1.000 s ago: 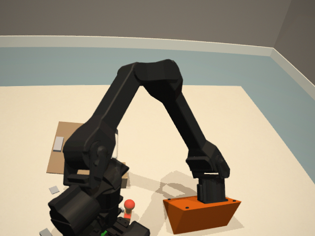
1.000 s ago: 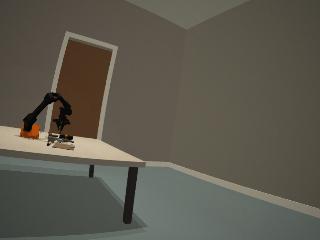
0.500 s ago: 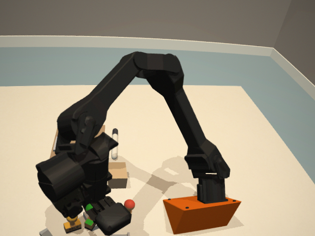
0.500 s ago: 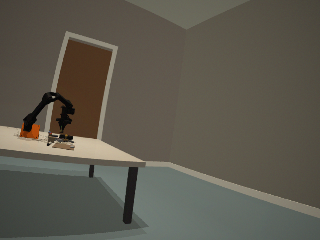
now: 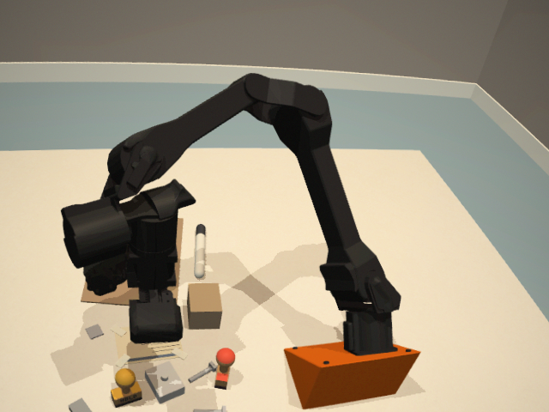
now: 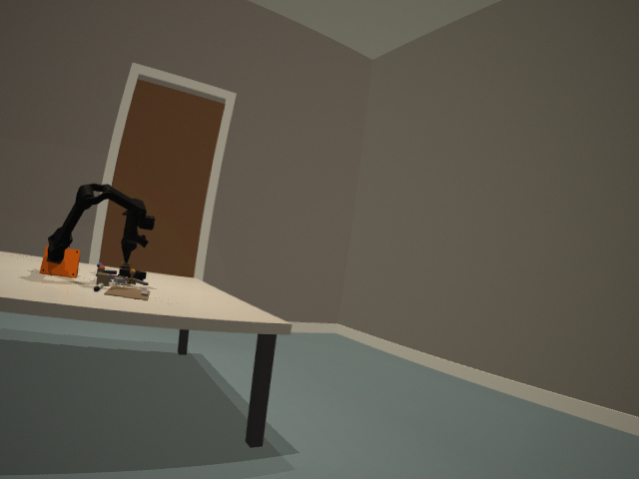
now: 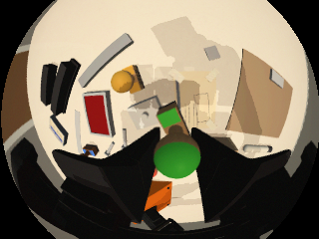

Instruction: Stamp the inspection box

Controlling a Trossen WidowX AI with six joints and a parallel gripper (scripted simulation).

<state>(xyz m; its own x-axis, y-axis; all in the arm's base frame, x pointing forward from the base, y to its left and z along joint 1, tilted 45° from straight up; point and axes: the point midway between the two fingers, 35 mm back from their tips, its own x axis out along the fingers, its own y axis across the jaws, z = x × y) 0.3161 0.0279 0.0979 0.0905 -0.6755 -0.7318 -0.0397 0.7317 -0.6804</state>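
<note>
- Your largest item is the counter [image 5: 266, 199] [image 6: 222, 303], pale and carrying everything else.
- Your black arm [image 5: 341, 195] [image 6: 72, 219] arches over from the right and points down at the left.
- Its orange base [image 5: 350, 385] [image 6: 69, 262] [image 7: 160, 194] sits near right in the top view.
- Your brown board [image 5: 119, 297] [image 6: 121, 291] [image 7: 259, 105] lies flat at the left, partly behind the arm.
- Just nearer than the board, you have the card [image 5: 122, 346] [image 7: 191, 85], with an outlined box visible from the wrist.
- Your fingers [image 5: 155, 321] are closed on the green-knobbed stamp; from the top they cover part of the card.
- You can see the open red ink pad [image 7: 97, 115] in the wrist view, beside a gray block [image 5: 165, 381] [image 7: 142, 112].
- Your tan block [image 5: 204, 297] stands right of the fingers.
- That green-knobbed stamp [image 7: 176, 160] is between your fingers, its green label showing; you cannot read the word.
- Your yellow HOLD stamp [image 5: 125, 378] [image 7: 122, 81] and red-knobbed stamp [image 5: 225, 356] stand upright, nearer than the card.
</note>
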